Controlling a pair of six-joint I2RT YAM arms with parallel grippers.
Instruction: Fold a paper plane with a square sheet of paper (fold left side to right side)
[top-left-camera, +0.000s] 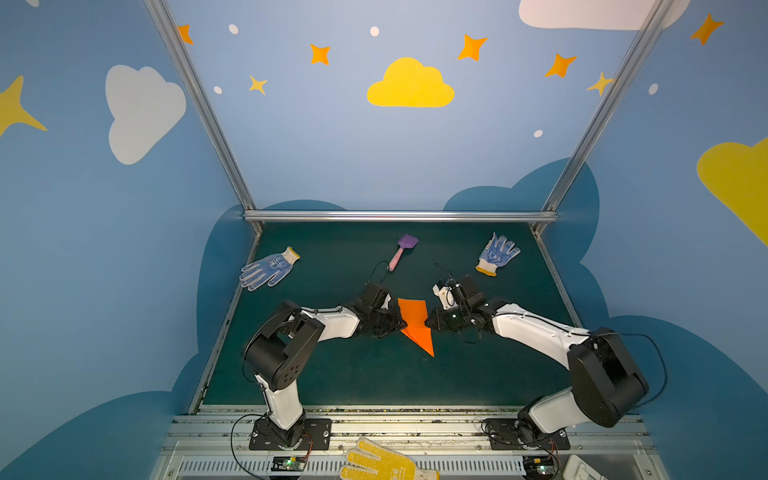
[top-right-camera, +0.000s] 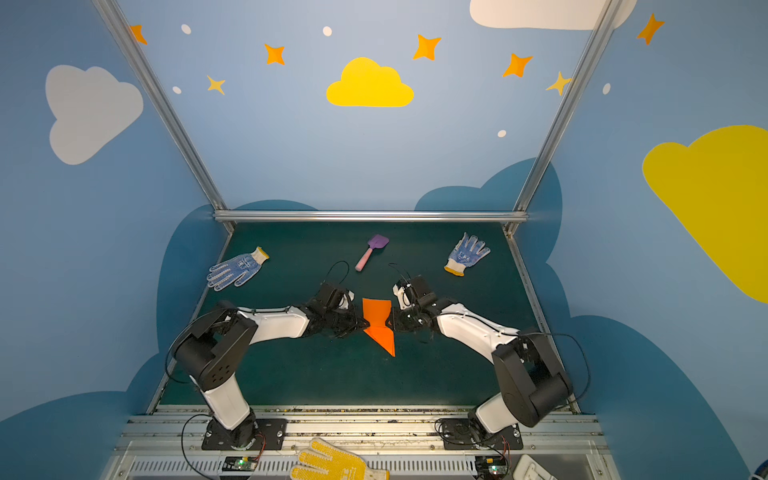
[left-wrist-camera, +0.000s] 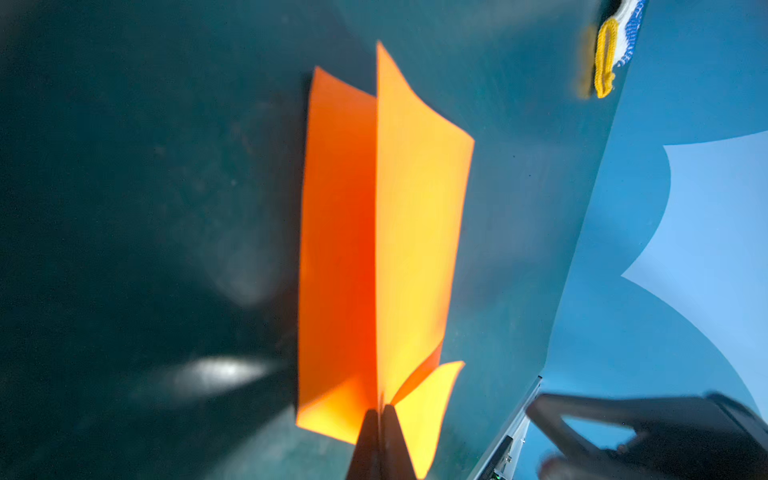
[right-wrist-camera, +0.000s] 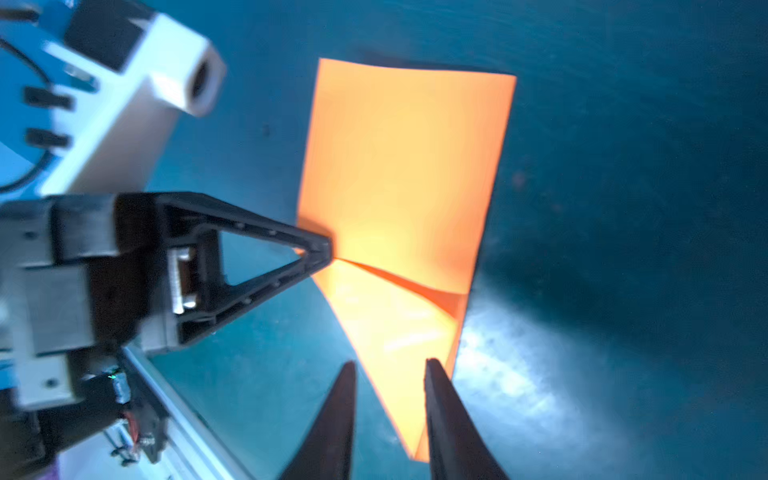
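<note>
Left gripper (left-wrist-camera: 380, 409), a pair of slim black fingers, is clenched on the thin bright-orange paper (left-wrist-camera: 415, 208). It pinches the raised centre ridge right at its fingertips, and two creased flaps spread away to either side of them over the dark green table mat (top-left-camera: 332, 374). Facing it, the right gripper (right-wrist-camera: 390, 363) stands with its jaws parted and grips nothing. The paper's pointed nose lies between its fingers, though whether it touches either I cannot tell. In a top view the paper (top-left-camera: 415, 324) sits between the two grippers, against the left one. With a blunt tail and a narrow point already formed, the folding looks well along, and the step in hand is probably a regrip before a wing crease. The next move likely calls for the right gripper to close on one flap near the ridge and lay it over without pulling the pinch loose. The right wrist view is blurred. The top views show both sets of fingertips small and dark. How many layers the left gripper holds, and whether the paper is lifted clear of the mat, cannot be made out.
</note>
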